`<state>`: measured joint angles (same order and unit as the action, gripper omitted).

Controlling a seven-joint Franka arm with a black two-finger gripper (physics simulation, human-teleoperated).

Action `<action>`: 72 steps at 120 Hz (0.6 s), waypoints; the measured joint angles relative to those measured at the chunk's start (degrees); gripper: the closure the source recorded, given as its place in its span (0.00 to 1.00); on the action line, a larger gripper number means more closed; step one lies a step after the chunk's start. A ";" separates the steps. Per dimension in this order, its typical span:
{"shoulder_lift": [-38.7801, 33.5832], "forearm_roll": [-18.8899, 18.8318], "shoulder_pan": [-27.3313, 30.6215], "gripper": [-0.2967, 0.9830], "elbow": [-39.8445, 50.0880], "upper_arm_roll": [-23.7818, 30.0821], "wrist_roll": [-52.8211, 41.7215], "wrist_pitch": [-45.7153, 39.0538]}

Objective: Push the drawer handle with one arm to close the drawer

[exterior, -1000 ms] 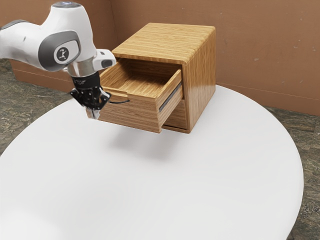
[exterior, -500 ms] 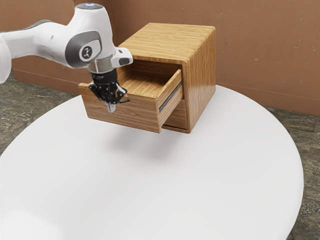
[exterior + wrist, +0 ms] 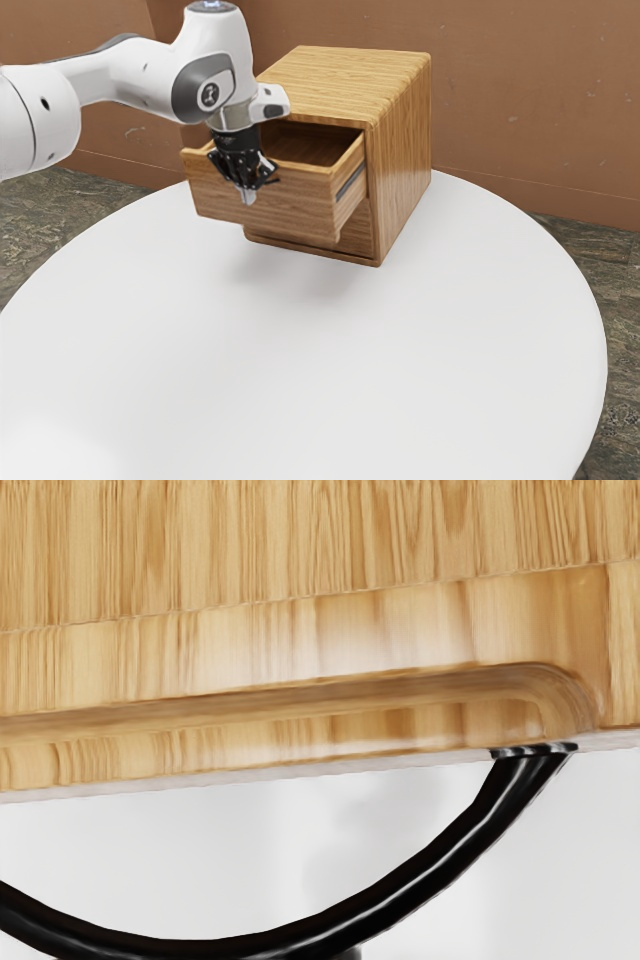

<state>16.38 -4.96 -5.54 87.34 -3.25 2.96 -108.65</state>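
Observation:
In the exterior view my gripper (image 3: 248, 197) is at the front of the wooden drawer (image 3: 300, 205), pointing down with its fingers together. The drawer sticks partway out of the upper part of the wooden cabinet (image 3: 402, 150). Its dark handle (image 3: 271, 182) is partly hidden behind the hand. From the wrist, the black curved handle (image 3: 440, 868) arcs out from the drawer's front (image 3: 300, 640), one end attached near the drawer's corner. Whether the fingertips touch the handle or the front, I cannot tell.
The cabinet stands at the back of a round white table (image 3: 330, 370), with a brown wall (image 3: 530, 90) behind it. A lower wooden front (image 3: 355, 240) shows beneath the drawer. My arm comes in from the exterior view's left.
My hand has moved toward the exterior view's right, first up to the drawer's front and then along with it. Since half a second ago the drawer has slid partway inward.

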 joint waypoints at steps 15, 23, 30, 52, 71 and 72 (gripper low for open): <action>2.39 0.08 0.20 0.84 -3.58 -0.07 -1.33 0.09; 3.58 0.18 0.35 0.85 -4.99 -0.09 -1.96 0.12; 4.87 0.30 0.40 0.84 -6.82 -0.09 -2.42 0.14; 8.48 0.93 0.89 0.85 -11.54 -0.43 -3.52 0.10; 11.34 1.26 1.03 0.84 -15.50 -0.44 -4.24 0.06; 11.47 1.26 1.05 0.84 -15.69 -0.44 -4.27 0.06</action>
<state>27.84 -3.69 -4.50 71.65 -3.69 -1.31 -108.59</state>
